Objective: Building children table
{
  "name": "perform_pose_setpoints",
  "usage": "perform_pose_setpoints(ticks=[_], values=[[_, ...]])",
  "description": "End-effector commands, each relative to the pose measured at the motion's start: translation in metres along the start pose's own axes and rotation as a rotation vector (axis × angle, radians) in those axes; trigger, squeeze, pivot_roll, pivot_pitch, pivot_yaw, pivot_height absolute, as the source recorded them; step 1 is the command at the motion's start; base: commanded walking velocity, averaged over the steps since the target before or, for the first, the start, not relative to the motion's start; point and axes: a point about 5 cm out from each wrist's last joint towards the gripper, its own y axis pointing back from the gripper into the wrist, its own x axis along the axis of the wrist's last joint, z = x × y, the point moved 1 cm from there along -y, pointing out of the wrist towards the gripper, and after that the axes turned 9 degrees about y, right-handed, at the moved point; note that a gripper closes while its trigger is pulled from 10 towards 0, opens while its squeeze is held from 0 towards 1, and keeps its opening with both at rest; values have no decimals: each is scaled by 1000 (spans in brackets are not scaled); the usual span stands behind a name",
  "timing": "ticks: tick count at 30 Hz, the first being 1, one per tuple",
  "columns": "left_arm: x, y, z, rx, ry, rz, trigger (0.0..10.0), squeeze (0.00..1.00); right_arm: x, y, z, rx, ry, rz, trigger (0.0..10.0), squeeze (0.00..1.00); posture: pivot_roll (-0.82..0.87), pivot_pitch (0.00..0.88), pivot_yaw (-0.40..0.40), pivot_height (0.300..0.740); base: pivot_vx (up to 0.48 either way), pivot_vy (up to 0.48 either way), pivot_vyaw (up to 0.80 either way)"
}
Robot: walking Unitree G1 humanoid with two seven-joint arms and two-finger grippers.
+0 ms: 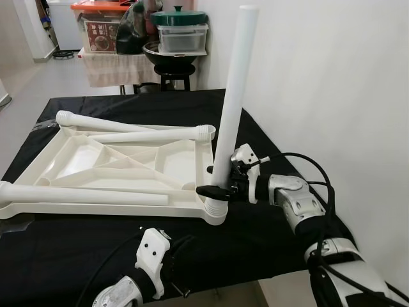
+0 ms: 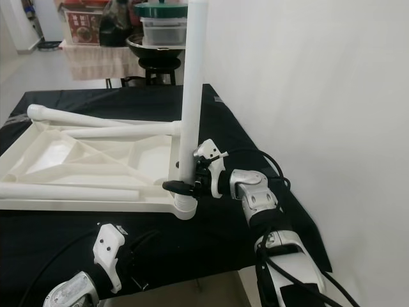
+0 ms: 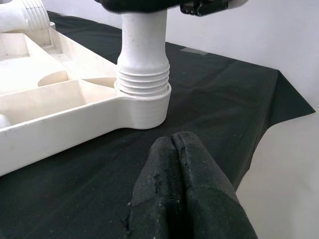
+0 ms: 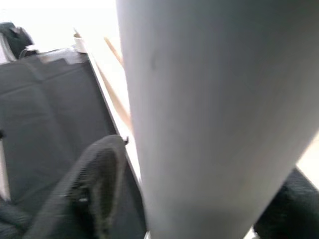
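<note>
White plastic tabletop upturned on black cloth; right gripper open around upright white leg just above corner socket. Left wrist: left gripper pressed shut, just short of leg's threaded base. Right wrist: fingers flanking leg.

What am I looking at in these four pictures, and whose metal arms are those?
They belong to a walking robot. The two wide pictures come from the cameras in its head, looking down; the two close ones come from a camera on each wrist. Before it is a table under a black cloth. On the cloth lies a white plastic tabletop, upside down, with three loose legs resting across it. The right gripper is open around a fourth leg, which stands upright in the near right corner socket, its screw thread partly showing. The left gripper, fingers together, holds nothing and waits low by the near edge of the cloth.
</note>
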Motion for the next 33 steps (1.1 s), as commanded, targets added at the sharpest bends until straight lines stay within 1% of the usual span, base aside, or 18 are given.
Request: perform_pose_setpoints(ticks=[1,6,14,17,18,19,20,21,22,23,24,25,27,28,30,31,32,33], values=[[-3,-1,0,2,5,-4,10000,0,13,-1,3,35,7,49,0,0,160,0,-98,740,0,0,0],[-5,-1,0,-1,9,-4,10000,0,10,2,1,100,5,94,0,0,143,0,-89,740,0,0,0],[-5,0,1,-9,12,-5,10000,0,-1,10,0,73,20,90,0,0,131,0,-81,740,0,0,0],[-5,3,1,-13,14,-5,10000,0,-8,15,2,-63,37,87,0,0,122,0,-89,740,0,0,0],[-5,4,0,-12,15,-4,10000,0,-15,10,2,-235,1,81,0,0,115,0,-93,740,0,0,0],[-3,6,-1,-9,18,-2,10000,0,-31,2,-3,-602,-100,69,0,0,101,0,-82,740,0,0,0],[-3,6,-1,-9,18,-2,10000,0,-31,2,-3,-602,-100,69,0,0,101,0,-82,740,0,0,0],[-2,7,-2,-4,21,1,10000,0,-56,-6,-32,-759,-202,-6,0,0,101,0,-77,740,0,0,0],[0,7,-3,-1,23,3,10000,0,-73,-14,-61,-822,-261,-47,0,0,100,0,-72,740,0,0,0],[0,7,-3,-2,20,1,10000,0,-66,-21,-73,-798,-139,-55,0,0,81,0,-52,740,0,0,0],[0,7,-3,-2,20,1,10000,0,-66,-21,-73,-798,-139,-55,0,0,81,0,-52,740,0,0,0],[-1,6,-4,-6,18,-4,10000,0,-48,-29,-70,-721,-31,11,0,0,57,0,-43,740,0,0,0],[-1,6,-4,-8,18,-6,10000,0,-44,-29,-66,-721,-28,26,0,0,57,0,-43,740,0,0,0],[0,4,-3,-22,24,-5,10000,0,-58,-28,-67,-713,-90,-28,0,0,77,0,-59,740,0,0,0],[0,4,-3,-26,25,-5,10000,0,-62,-28,-68,-710,-100,-46,0,0,77,0,-59,740,0,0,0],[1,3,-3,-13,28,5,10000,0,-59,-27,-67,-743,-121,-61,824,0,82,0,-64,740,0,0,0],[1,3,-3,-13,28,5,10000,0,-59,-27,-67,-743,-121,-61,824,0,82,0,-64,740,0,0,0],[2,2,-3,-4,28,12,10000,0,-52,-28,-70,-703,-151,-44,10000,1000,93,0,-69,740,0,0,0]])
